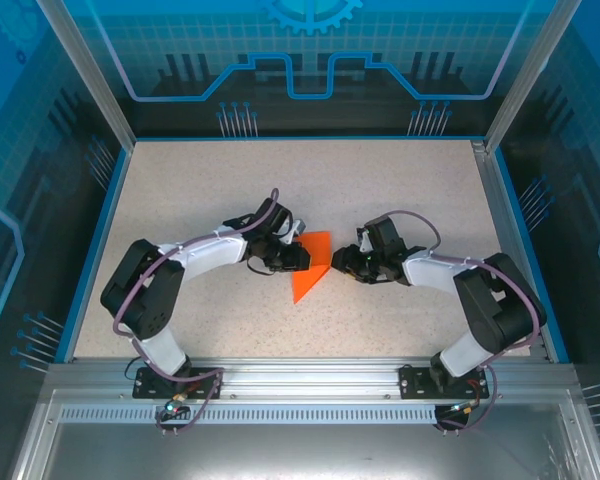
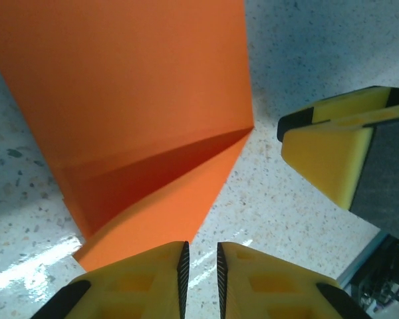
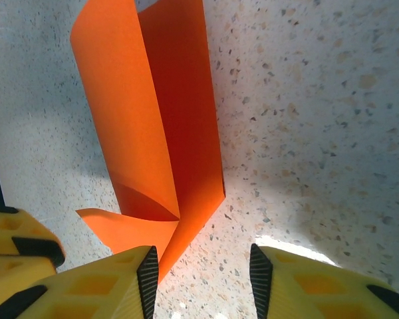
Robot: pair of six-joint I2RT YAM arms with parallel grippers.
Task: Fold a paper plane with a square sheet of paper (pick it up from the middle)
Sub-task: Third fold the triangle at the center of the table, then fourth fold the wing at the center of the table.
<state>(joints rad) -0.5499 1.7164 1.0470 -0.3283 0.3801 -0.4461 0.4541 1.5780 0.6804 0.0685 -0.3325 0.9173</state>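
You will find the orange sheet of paper (image 1: 313, 264), partly folded with one flap standing up, lying on the surface (image 1: 400, 180) near its centre, between both arms.

Left end effector (image 1: 292, 258): jaws narrow, slim gap, nothing in it, sheet just ahead.

Right end effector (image 1: 342, 262): jaws moderately apart, empty, one fingertip (image 3: 146, 272) at the sheet's edge.
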